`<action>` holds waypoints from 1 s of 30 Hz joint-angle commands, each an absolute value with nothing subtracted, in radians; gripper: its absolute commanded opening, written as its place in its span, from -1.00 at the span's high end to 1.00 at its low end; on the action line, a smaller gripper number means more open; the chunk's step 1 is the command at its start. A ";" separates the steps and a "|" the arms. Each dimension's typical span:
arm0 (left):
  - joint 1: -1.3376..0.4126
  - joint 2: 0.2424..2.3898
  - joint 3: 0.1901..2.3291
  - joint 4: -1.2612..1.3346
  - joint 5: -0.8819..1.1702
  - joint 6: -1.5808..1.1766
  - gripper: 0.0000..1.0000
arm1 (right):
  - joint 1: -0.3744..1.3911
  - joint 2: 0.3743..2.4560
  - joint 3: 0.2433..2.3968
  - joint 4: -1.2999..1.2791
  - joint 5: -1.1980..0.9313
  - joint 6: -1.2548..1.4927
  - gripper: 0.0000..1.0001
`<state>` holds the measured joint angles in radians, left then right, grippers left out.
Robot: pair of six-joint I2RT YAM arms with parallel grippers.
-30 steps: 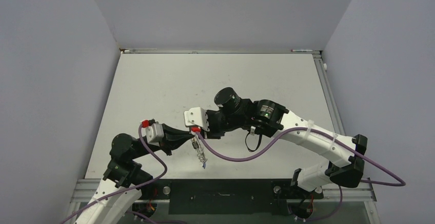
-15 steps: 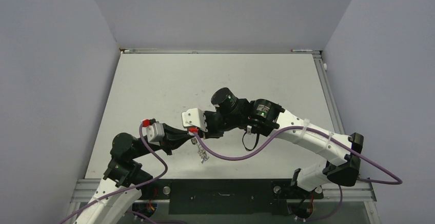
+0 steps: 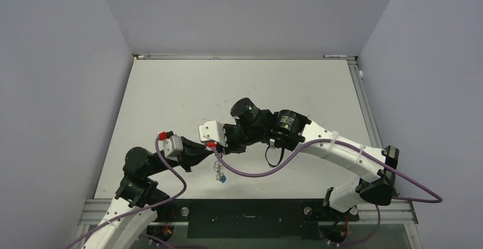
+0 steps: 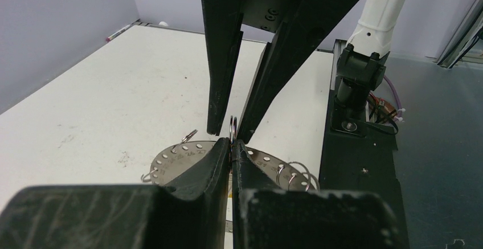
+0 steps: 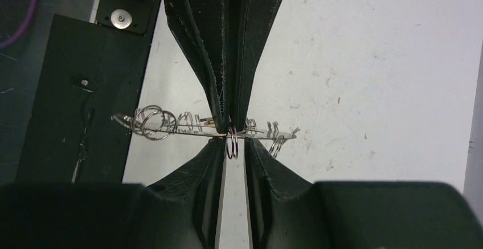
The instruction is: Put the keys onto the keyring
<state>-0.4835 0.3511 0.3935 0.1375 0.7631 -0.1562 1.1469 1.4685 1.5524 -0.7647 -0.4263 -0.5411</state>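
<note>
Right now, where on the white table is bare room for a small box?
Bare: the far half of the white table, from back wall to arms, and the side by the right rail. Crowded: the near middle, where the black left gripper and right gripper meet at the cluster of small silver wire rings.

A scuffed white table meets grey walls, a black plate at its near edge.
</note>
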 commanded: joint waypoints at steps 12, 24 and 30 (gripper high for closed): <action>-0.483 0.363 0.440 0.183 0.769 -0.164 1.00 | 1.193 1.488 1.599 -0.750 -0.385 -0.538 0.76; -0.479 0.332 0.445 0.168 0.723 -0.158 0.53 | 1.204 1.398 1.511 -0.647 -0.347 -0.521 0.90; -0.471 0.262 0.428 0.202 0.702 -0.171 0.03 | 1.209 1.260 1.348 -0.437 -0.308 -0.495 0.90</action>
